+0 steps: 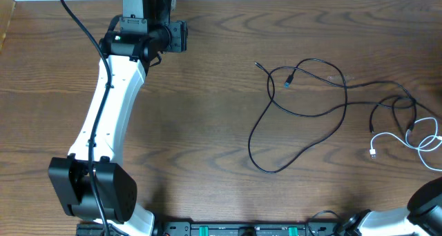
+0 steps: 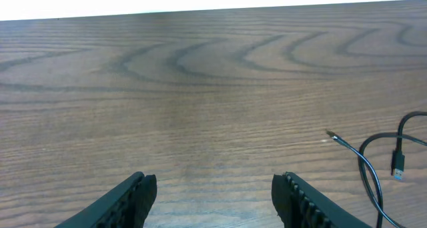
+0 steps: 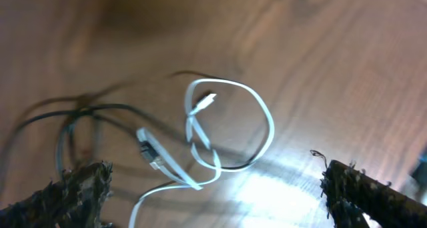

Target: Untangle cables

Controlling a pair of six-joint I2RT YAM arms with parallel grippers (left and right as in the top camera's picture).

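L side: white-shelled left arm (image 1: pixel 110 119) lay across the wood-grain table (image 1: pixel 200 139). The left gripper (image 2: pixel 215 183) hung over bare tabletop w/ its ribbed black fingers (image 2: pixel 133 195) apart and nothing betw them, so open and empty. The cables sat right of centre, well apart from that gripper. First came the black cable (image 1: pixel 344 91): thin, round, matte, thrown in a big slack loop w/ one bare metal tip pointing left and a blue-tipped plug (image 1: pixel 288 81) lying inside the loop; the left wrist view caught both at its right edge. Further right the black strands bunched into smaller loops and crossed the white cable (image 1: pixel 404 138), which was flat and ribbon-like, glossy, and curled on itself w/ a small white plug (image 1: pixel 373 153) at its free end. Couldn't tell how many black cords there were. Far right: the right gripper (image 3: pixel 213 171) hovered well above the white coil (image 3: pixel 270 125), dark rough-looking pads (image 3: pixel 87 185) spread wide w/ nothing held. Handling, prob: very light, limp, no stiffness to speak of, so a pulled strand would drag its neighbours and tighten the crossings. The jacket looked smooth, so a thin cord could slip from the pads. Best hold was prob a plug end or the cord just beside it, drawn out away from the bunch. A pinch mid-loop risked taking two strands at once.
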